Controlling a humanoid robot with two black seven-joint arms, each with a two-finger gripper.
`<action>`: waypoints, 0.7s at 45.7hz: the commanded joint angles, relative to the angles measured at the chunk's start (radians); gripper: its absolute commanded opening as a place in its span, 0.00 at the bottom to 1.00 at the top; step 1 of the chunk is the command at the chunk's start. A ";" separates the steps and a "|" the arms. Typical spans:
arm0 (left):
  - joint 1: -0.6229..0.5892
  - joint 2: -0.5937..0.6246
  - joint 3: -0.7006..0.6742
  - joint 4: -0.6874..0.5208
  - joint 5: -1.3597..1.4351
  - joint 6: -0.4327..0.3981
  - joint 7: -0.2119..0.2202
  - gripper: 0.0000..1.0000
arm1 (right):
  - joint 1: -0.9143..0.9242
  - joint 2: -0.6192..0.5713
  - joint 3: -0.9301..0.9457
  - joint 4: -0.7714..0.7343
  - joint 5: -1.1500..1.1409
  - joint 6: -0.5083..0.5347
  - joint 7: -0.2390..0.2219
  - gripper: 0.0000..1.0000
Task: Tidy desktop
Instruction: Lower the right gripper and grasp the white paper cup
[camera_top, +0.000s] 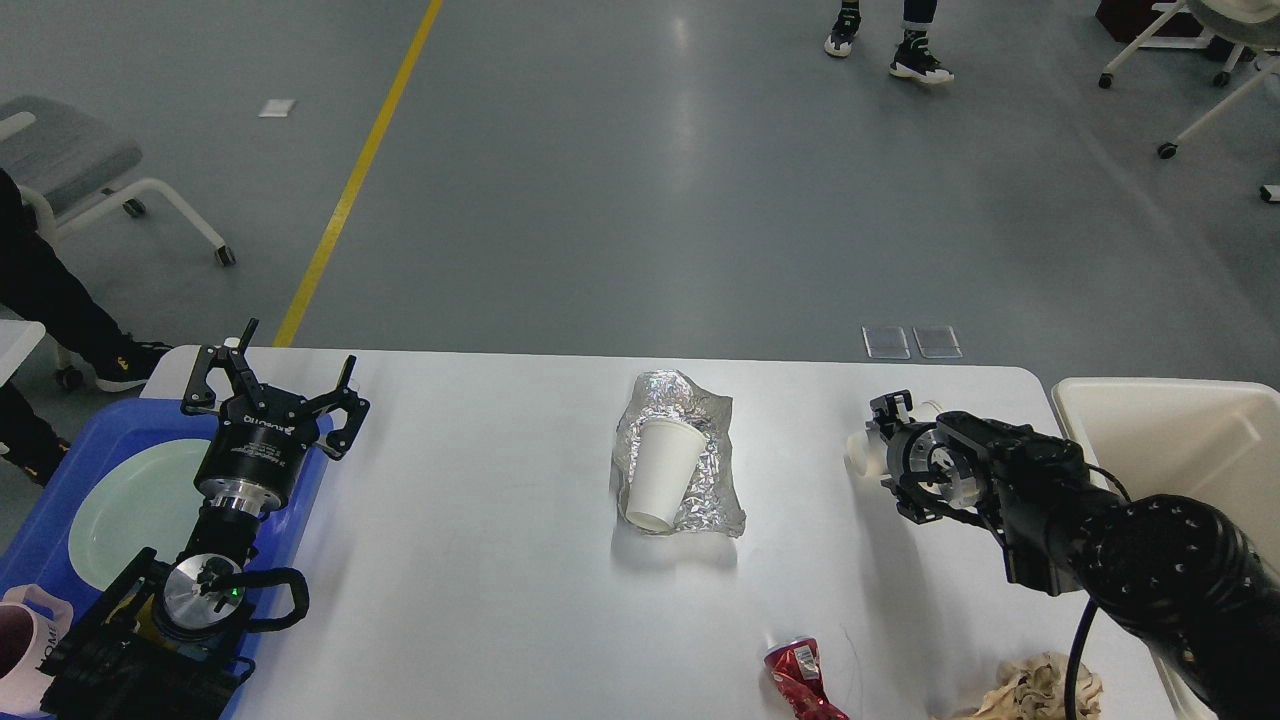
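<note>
The white desk (480, 560) filled the lower half of the head view, stretching between both arms and beneath them. The left gripper (270, 385) hung over the desk's left edge, above the blue tray (60, 480), its fingers spread apart and holding nothing; white lettering ran across its black body but was too small to read. The right gripper (880, 440) hovered over the desk's right part, near the cream bin (1180, 440), seen end-on with something white at its tip, so I could not tell whether it was clenched or released. Mid-desk, a white paper cup (662, 472) lay tipped on crumpled foil (705, 480). A crushed red can (800, 678) lay near the front edge; its print was illegible.
</note>
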 joint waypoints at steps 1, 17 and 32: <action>0.000 0.001 0.000 0.000 0.001 0.000 0.000 0.99 | 0.000 0.002 0.000 -0.001 0.000 0.000 0.002 0.71; 0.000 0.001 0.000 0.000 0.001 0.000 -0.001 0.99 | 0.007 -0.020 0.019 0.025 -0.001 0.020 0.000 0.19; 0.000 0.001 0.000 0.000 0.001 0.000 -0.001 0.99 | 0.145 -0.157 0.017 0.286 -0.061 0.023 -0.020 0.00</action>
